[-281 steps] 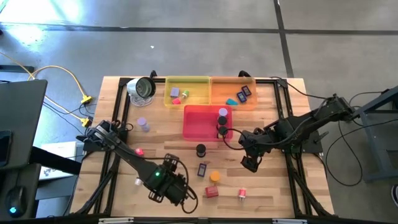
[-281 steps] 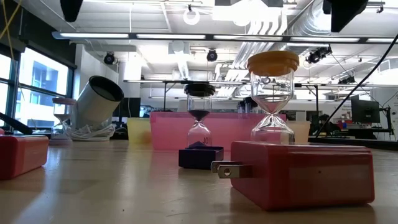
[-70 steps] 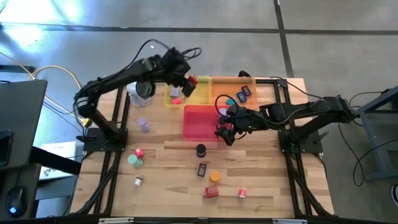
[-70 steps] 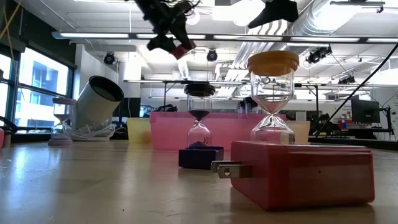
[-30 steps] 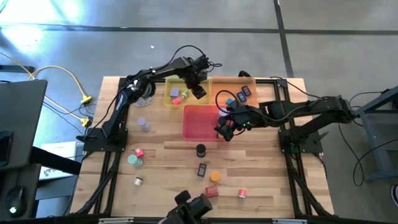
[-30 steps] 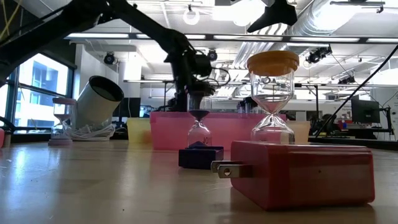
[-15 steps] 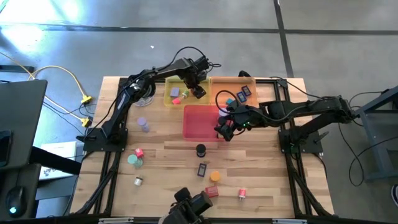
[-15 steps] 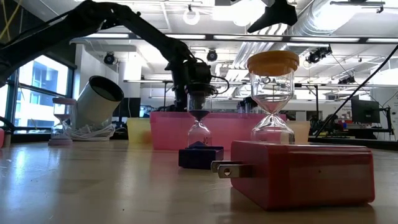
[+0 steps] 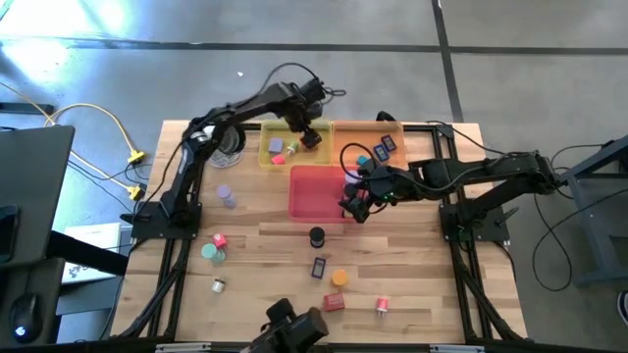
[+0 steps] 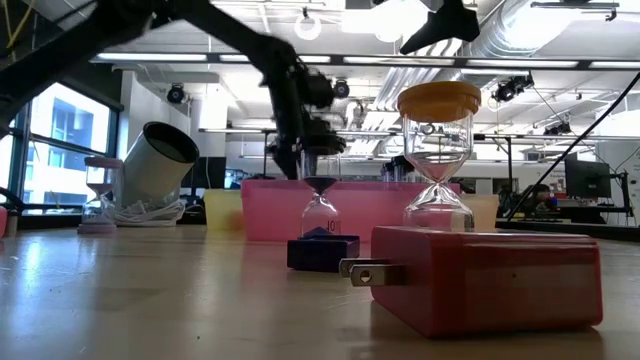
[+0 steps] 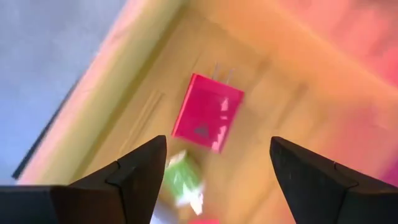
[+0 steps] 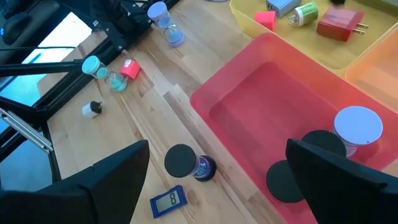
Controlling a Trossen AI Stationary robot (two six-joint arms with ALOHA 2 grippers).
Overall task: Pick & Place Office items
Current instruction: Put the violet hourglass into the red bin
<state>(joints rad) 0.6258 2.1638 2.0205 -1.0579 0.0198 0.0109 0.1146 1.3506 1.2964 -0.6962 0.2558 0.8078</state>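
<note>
The red plug block [image 11: 208,113] lies in the yellow tray [image 9: 265,157], just released. The left gripper [image 9: 312,139] hangs above it, fingers apart and empty. The right gripper [image 9: 355,204] waits spread over the pink tray [image 9: 304,196]. Next, I reckon, comes lifting clear and fetching another piece, perhaps the orange-topped timer [image 10: 437,150].

The left arm reaches from its base at the left of the high view up toward the top centre, bent at the elbow, its tool [image 9: 312,136] pointing down with fingers [image 11: 140,171] spread apart and empty. The right arm stretches in from the right edge toward the centre, its tool [image 9: 355,201] high, fingers [image 12: 109,171] spread wide, holding nothing.
</note>
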